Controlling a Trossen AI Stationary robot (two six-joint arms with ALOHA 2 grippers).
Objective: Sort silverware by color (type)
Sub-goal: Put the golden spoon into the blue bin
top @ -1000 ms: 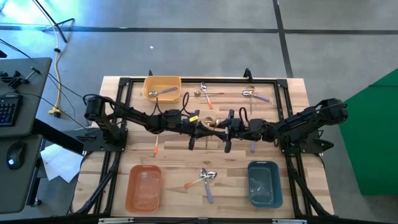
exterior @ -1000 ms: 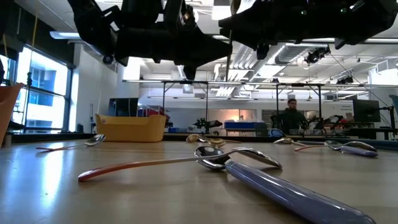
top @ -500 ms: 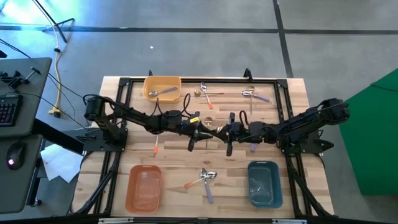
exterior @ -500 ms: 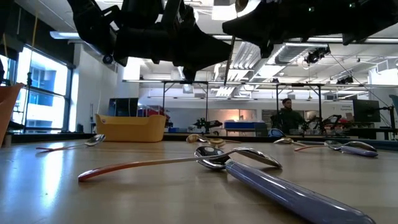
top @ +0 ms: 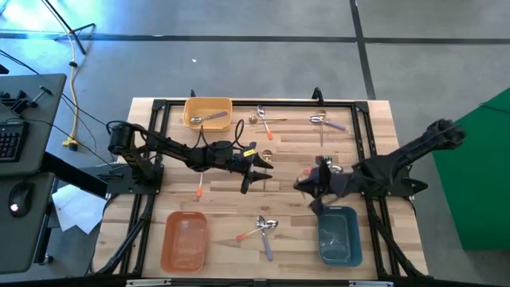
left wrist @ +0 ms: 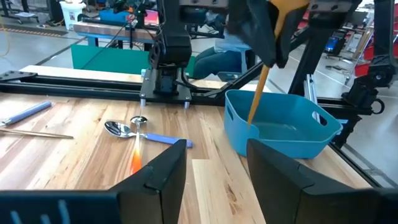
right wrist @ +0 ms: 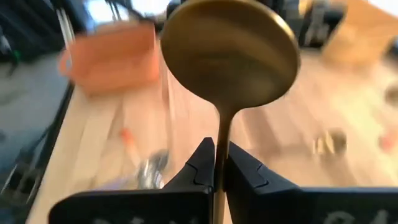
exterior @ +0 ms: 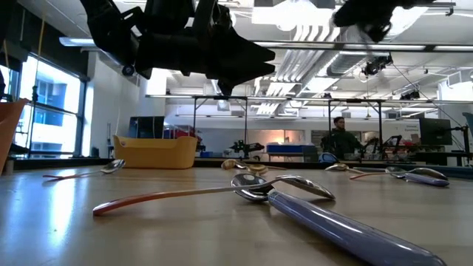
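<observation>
My right gripper (top: 312, 190) is shut on an all-gold spoon (right wrist: 229, 55) just above the far left corner of the blue bin (top: 339, 233). In the left wrist view the spoon's handle (left wrist: 256, 93) hangs down over the bin's rim (left wrist: 323, 121). My left gripper (top: 256, 171) stands open at mid-table with nothing between its fingers. More silverware lies on the table: a crossed orange-handled and lavender-handled pair (top: 263, 227) at the near edge, one orange-handled spoon (top: 198, 188), and spoons at the far edge (top: 263, 116) (top: 327, 121). My right gripper pinches the gold spoon's handle just below the bowl (right wrist: 221, 140) between its two fingers. The spoon is lifted clear and stands nearly upright, bowl up, with the long end of the handle (left wrist: 252, 115) hanging below the fingers over the blue bin.
A yellow bin (top: 209, 112) at the far left holds a spoon. An orange bin (top: 185, 239) sits at the near left. A small gold piece (top: 267, 155) lies near mid-table. A black frame (top: 239, 104) rings the tabletop. A person (exterior: 341, 137) sits in the room beyond.
Both grippers met over mid-table around the gold spoon. My left gripper has opened and let go of it while staying in place. My right gripper has swung toward the table's near right, carrying the spoon to the blue bin.
</observation>
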